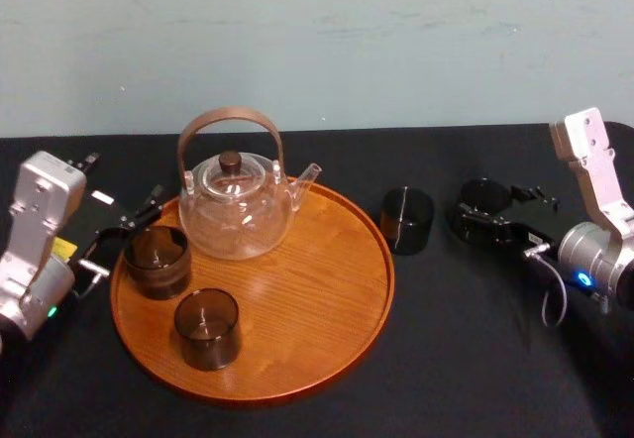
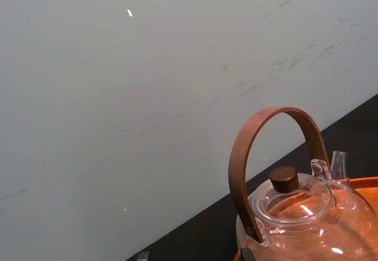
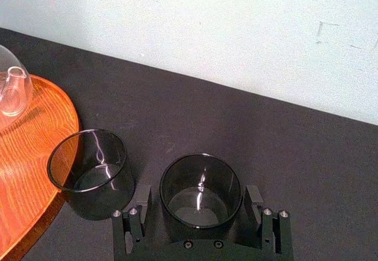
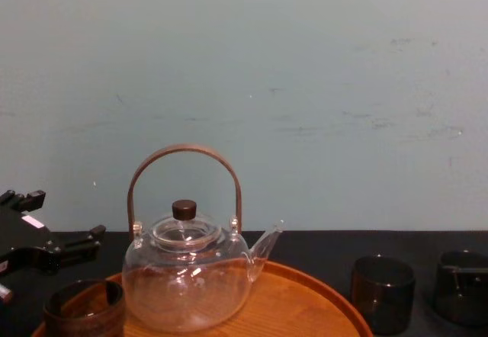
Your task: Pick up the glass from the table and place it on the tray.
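Glass (image 3: 201, 181) is sitting between your right tool's (image 3: 199, 195) spread jaws; be closing squarely, keeping clear of the neighbouring glass (image 3: 91, 175), while your left tool (image 1: 129, 233), also spread, is idling by the tray (image 1: 312, 294).

On the tray (image 1: 327, 289) you have teapot (image 1: 236, 210) behind, left glass (image 1: 157, 260), front glass (image 1: 207, 327); right of the tray, nearer glass (image 1: 407, 220) then farther glass (image 1: 482, 196).

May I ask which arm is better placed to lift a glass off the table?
Right: the right claw, open, straddles a glass on the table; the left claw sits at the tray's left edge.
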You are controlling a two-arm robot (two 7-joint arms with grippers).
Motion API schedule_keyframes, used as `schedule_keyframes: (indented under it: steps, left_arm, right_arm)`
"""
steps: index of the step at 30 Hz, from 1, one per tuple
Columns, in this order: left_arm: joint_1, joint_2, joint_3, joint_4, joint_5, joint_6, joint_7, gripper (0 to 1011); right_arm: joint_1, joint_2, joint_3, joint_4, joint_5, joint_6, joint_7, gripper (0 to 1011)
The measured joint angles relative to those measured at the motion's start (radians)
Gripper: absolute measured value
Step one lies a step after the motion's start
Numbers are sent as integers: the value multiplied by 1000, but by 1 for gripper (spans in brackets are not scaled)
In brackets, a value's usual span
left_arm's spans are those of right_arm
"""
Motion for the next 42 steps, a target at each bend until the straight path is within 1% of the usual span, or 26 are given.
schedule_keyframes:
  steps: [12,18,31,37,42]
  left_arm:
    - [0,0,0,0,0,0,0,1001]
    - [0,0,0,0,0,0,0,1001]
    - [0,0,0,0,0,0,0,1001]
    - [0,0,0,0,0,0,0,1001]
    - [0,0,0,0,0,0,0,1002]
  right_arm:
    - [35,-30,5,44,-27,5,16,1002]
    - [43,-39,6,57,-40,9,19,1002]
    - [44,-40,4,57,-43,9,19,1002]
    - [43,-39,4,57,-41,9,19,896]
    - [43,-39,4,56,-40,9,19,889]
